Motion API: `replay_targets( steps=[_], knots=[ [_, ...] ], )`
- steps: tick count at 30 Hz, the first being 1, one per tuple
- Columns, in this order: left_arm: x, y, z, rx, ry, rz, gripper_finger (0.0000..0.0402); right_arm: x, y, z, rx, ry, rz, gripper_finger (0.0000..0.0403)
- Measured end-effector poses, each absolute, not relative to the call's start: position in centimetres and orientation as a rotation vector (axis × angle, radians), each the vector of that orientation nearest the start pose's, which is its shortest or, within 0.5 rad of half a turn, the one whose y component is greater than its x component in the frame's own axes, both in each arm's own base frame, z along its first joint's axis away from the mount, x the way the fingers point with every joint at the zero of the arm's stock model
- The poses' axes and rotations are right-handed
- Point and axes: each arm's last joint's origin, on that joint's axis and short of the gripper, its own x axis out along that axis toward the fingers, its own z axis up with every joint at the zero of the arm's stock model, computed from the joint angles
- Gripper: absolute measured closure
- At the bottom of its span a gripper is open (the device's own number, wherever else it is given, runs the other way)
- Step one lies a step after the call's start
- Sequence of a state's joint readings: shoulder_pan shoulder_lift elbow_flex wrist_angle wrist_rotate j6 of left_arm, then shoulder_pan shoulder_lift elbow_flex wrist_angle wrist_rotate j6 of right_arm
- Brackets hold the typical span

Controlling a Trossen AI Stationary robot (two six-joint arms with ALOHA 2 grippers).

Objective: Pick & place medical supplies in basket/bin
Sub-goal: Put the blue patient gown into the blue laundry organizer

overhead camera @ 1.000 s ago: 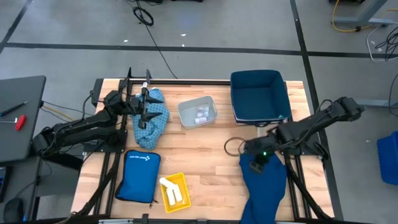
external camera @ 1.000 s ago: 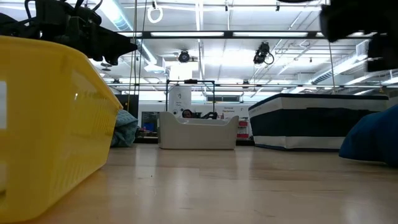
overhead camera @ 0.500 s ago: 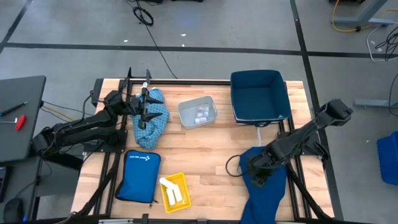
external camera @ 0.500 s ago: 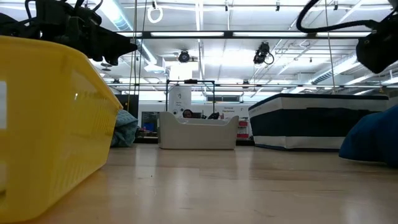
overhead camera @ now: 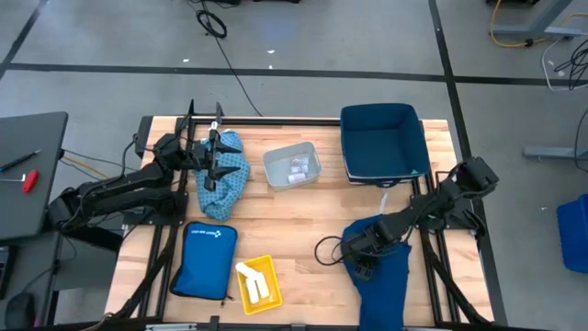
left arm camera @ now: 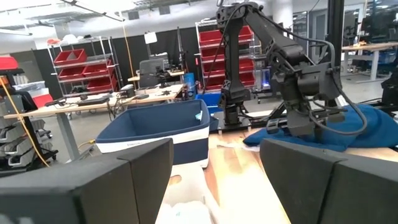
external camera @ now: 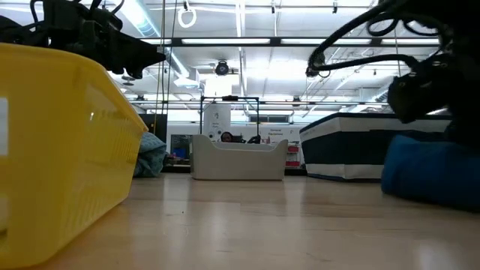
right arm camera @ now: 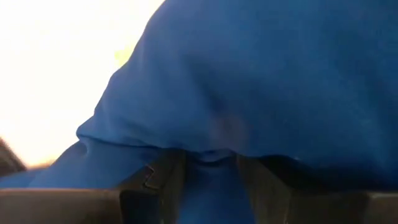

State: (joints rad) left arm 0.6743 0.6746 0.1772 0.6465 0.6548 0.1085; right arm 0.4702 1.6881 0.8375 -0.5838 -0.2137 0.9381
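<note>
A wooden counter (overhead camera: 303, 216) seen from above, with two dark robot arms. The large navy cloth (overhead camera: 386, 276) lies at the corner of the counter nearest the right arm, hanging partly over the edge, well apart from the navy bin (overhead camera: 381, 142) at the far side of the counter from it.

Over the last second the right gripper (overhead camera: 361, 260) has come down onto the navy cloth. The right wrist view shows its fingers (right arm camera: 152, 180) closing on a fold of the cloth (right arm camera: 261, 93), which now bunches up beneath it. This suggests the grasp is still being made and a pull toward the middle of the counter comes next.

The left gripper (overhead camera: 217, 154) has not moved. It hovers over the light blue patterned cloth (overhead camera: 223, 179), across the small grey bin (overhead camera: 292, 165) from the navy bin, fingers (left arm camera: 112, 186) apart and holding nothing.

Nearer the front edge than the grey bin, white rolls (overhead camera: 250, 278) sit in a yellow tray (overhead camera: 256, 285), just beside a flat bright blue pouch (overhead camera: 204, 260).
</note>
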Motion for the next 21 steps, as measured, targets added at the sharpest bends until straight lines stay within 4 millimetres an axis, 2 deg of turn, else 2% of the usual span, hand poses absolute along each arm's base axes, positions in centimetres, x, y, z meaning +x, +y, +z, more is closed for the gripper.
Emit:
replay_targets(
  steps=[4,9,10,16,21],
  knots=[
    [12.6,7.8,21.8,0.204,-0.116,0.027,0.0155,24.6,11.4,12.6,0.473,1.493,-0.211,0.0269],
    [12.7,7.9,21.7,0.201,-0.112,0.031,0.0155,25.3,10.4,12.6,0.416,1.437,-0.169,0.0378],
    [12.7,7.9,21.7,0.201,-0.112,0.032,0.0155,25.5,10.3,12.6,0.399,1.416,-0.154,0.0388],
    [12.7,7.9,21.6,0.201,-0.106,0.033,0.0155,27.4,9.3,12.6,0.328,1.235,-0.122,0.0397],
    [12.7,8.0,21.6,0.204,-0.107,0.036,0.0155,28.9,8.6,13.5,0.235,1.137,-0.109,0.0399]
  ],
)
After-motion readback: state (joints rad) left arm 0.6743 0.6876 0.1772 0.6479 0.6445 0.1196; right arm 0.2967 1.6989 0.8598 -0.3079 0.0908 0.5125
